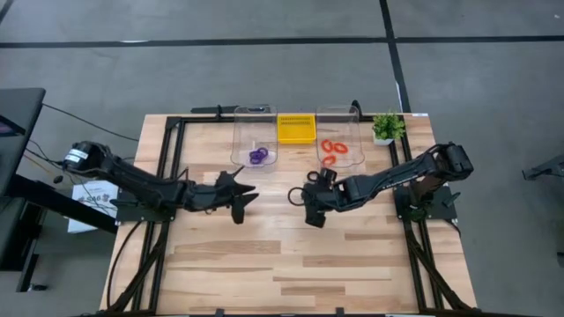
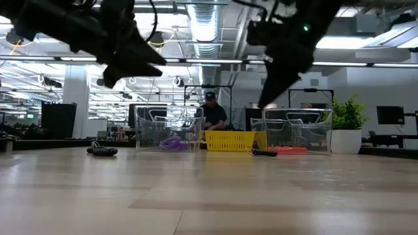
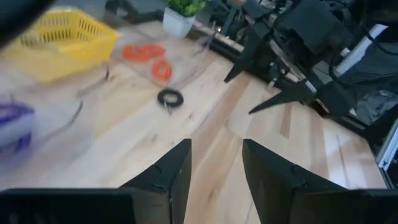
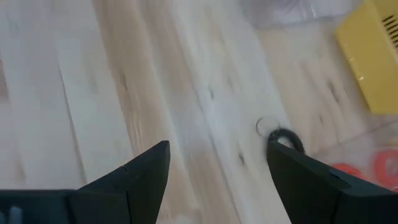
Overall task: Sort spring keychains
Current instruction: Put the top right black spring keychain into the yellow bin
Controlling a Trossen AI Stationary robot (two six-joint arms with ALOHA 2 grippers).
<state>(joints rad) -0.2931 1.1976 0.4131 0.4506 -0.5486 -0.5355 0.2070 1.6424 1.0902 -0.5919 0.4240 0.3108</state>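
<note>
The wooden counter [image 1: 291,255] carries two clear bins flanking a yellow basket [image 1: 296,129]; purple keychains [image 1: 257,156] lie in the left bin [image 1: 254,134], orange-red keychains [image 1: 330,151] in the right bin [image 1: 339,132]; a black keychain [image 1: 296,195] lies loose just beside the right gripper [image 1: 310,204]; both it and the left gripper [image 1: 245,197] gape empty

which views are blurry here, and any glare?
Left wrist view: motion smear across the yellow basket and purple keychains; the black keychain is fairly crisp. Right wrist view: tabletop streaked, black keychain soft. Low view: arms are backlit silhouettes against bright ceiling lights. High view: even light, no glare.
</note>
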